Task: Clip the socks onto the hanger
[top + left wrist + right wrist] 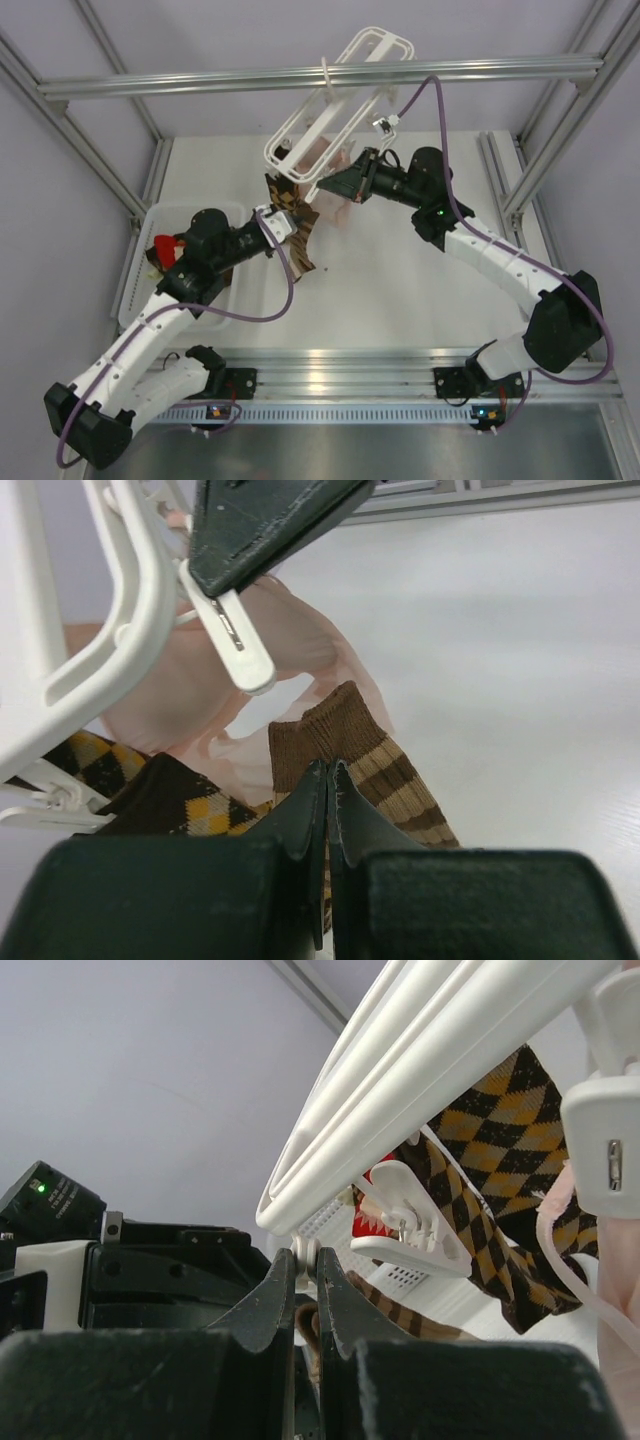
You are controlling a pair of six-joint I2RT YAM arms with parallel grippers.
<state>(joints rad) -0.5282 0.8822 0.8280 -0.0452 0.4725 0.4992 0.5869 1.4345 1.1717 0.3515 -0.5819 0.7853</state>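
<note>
White table (400,300), flat matt top, white plastic bin (133,270) on it at the left, red item (163,247) inside the bin's far end, grey ribbed metal rail (360,368) in front of the bin along the table's near edge.

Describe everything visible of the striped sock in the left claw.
The brown and tan striped fabric sock is soft knit: plain brown ribbed cuff, tan bands below. The left claw is shut on it just under the cuff, which points away from the wrist, unclipped. From above, the rest hangs limp below the claw. It sits near the white plastic laundry hanger, beside a brown and yellow diamond-patterned sock.
</note>
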